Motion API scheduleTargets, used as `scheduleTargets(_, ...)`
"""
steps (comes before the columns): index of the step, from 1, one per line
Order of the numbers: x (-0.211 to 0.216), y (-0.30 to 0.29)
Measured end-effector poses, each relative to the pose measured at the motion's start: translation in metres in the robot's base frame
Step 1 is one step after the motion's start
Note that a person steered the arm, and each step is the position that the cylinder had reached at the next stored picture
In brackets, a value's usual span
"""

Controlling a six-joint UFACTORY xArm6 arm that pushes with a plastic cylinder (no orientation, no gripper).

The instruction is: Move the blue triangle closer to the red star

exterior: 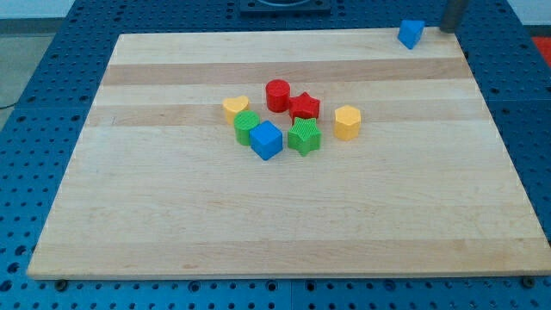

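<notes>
The blue triangle (411, 33) sits at the board's top right corner, near the top edge. The red star (304, 107) lies in the cluster at the board's middle, well down and to the left of the triangle. My tip (451, 28) shows at the view's top right, just right of the blue triangle, with a small gap between them. Only the rod's lower end is in view.
Around the red star are a red cylinder (277, 95), a yellow heart (234, 107), a green cylinder (246, 126), a blue cube (267, 139), a green star (304, 136) and a yellow hexagon (347, 122). The wooden board (172, 224) lies on a blue perforated table.
</notes>
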State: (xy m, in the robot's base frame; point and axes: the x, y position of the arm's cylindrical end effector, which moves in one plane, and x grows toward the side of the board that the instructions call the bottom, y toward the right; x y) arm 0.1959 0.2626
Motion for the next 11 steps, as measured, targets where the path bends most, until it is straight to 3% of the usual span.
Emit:
scheduleTargets(3, 0.038, -0.102)
scheduleTargets(4, 0.060, -0.106)
scheduleTargets(7, 0.051, -0.195)
scheduleTargets(11, 0.126, -0.221)
